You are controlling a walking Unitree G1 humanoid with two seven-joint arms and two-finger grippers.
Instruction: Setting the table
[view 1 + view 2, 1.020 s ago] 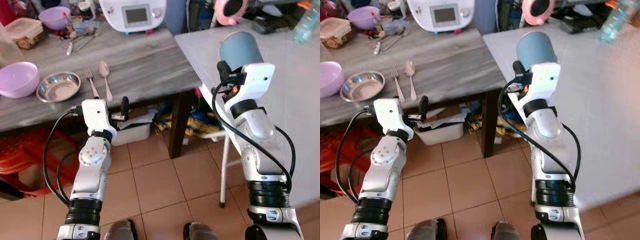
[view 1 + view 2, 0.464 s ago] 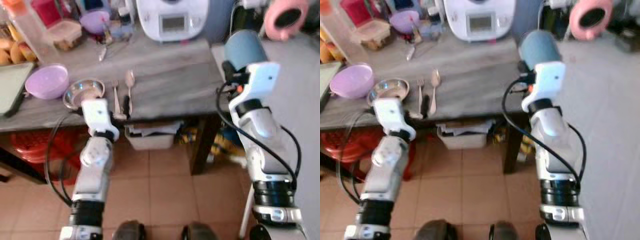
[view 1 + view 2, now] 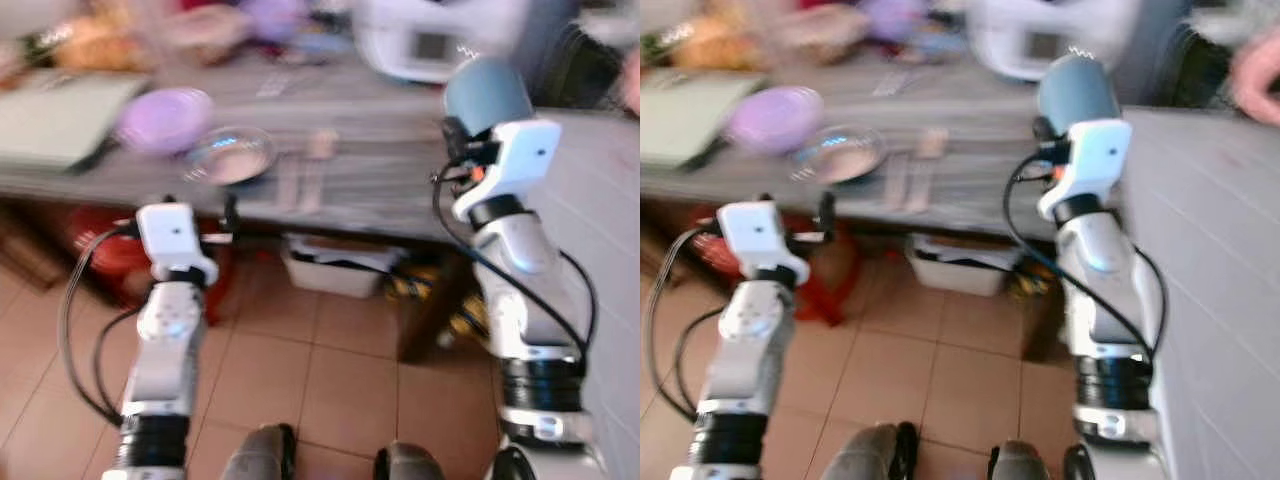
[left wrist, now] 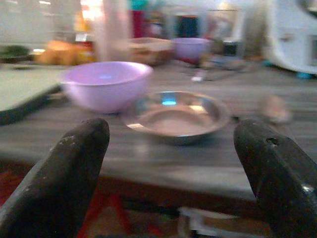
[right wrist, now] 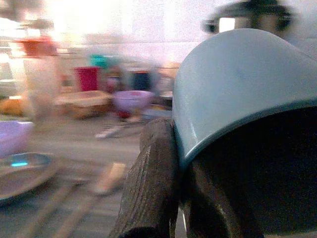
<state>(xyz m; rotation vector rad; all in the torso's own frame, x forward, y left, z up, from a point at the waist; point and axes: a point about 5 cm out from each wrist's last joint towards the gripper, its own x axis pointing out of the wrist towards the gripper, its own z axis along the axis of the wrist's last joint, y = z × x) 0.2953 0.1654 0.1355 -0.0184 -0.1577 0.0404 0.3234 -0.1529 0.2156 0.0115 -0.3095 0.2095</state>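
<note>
Your left gripper [image 4: 171, 163] hangs wide open, empty, just short of the table [image 3: 420, 190], facing the purple bowl [image 4: 105, 83] and steel dish [image 4: 176, 116]. Your right gripper [image 5: 168, 198] pinches the blue cup [image 3: 487, 95] rim, raised.

A white bin [image 3: 335, 272] sits on terracotta floor tiles [image 3: 330, 380].

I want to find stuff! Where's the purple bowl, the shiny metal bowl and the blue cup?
purple bowl [image 4: 105, 84], left wrist view, on its outer side.
shiny metal bowl [image 4: 173, 116], left wrist view, on its inner bottom.
blue cup [image 3: 485, 95], left eye view, on its side, held in the right hand [image 5: 163, 163].
</note>
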